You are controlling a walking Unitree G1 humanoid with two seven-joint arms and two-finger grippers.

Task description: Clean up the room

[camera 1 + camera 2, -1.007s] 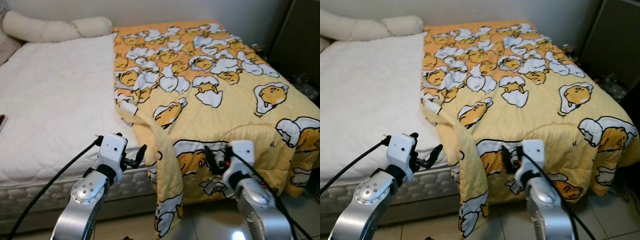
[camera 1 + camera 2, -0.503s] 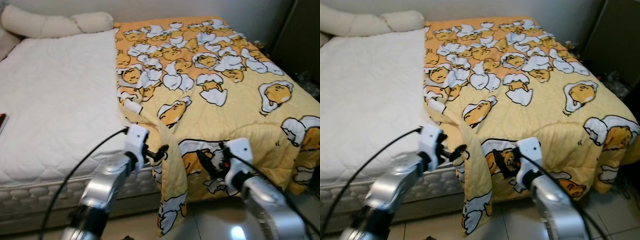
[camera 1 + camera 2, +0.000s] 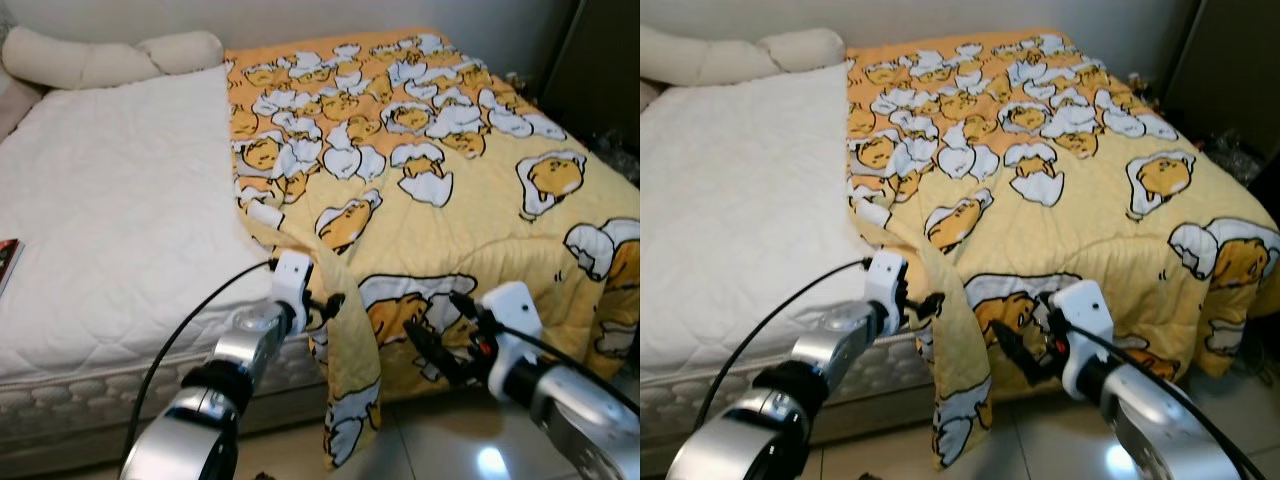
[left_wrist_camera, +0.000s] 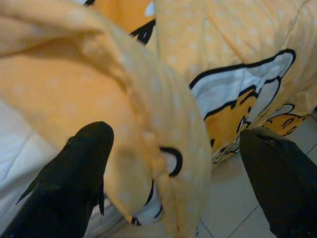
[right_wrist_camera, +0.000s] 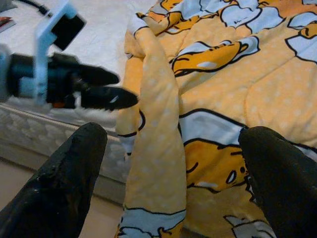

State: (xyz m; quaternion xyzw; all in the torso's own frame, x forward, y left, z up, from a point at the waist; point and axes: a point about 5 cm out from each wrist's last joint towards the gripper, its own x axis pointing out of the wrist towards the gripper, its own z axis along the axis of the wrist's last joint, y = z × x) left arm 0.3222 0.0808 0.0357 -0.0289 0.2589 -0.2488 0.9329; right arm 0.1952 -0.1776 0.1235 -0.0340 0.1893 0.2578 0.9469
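Left tool (image 3: 335,302) is spread wide, its fingers straddling the hanging fold of the yellow blanket (image 3: 430,190). Right tool (image 3: 428,345), also wide, hovers just beside that fold, facing the bed (image 3: 110,220).

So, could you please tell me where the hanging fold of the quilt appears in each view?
Left eye: the fold hangs low, just right of the left gripper.
Right eye: low centre.
Left wrist: between the open fingers.
Right wrist: centre.
Shared landmark: white mattress.
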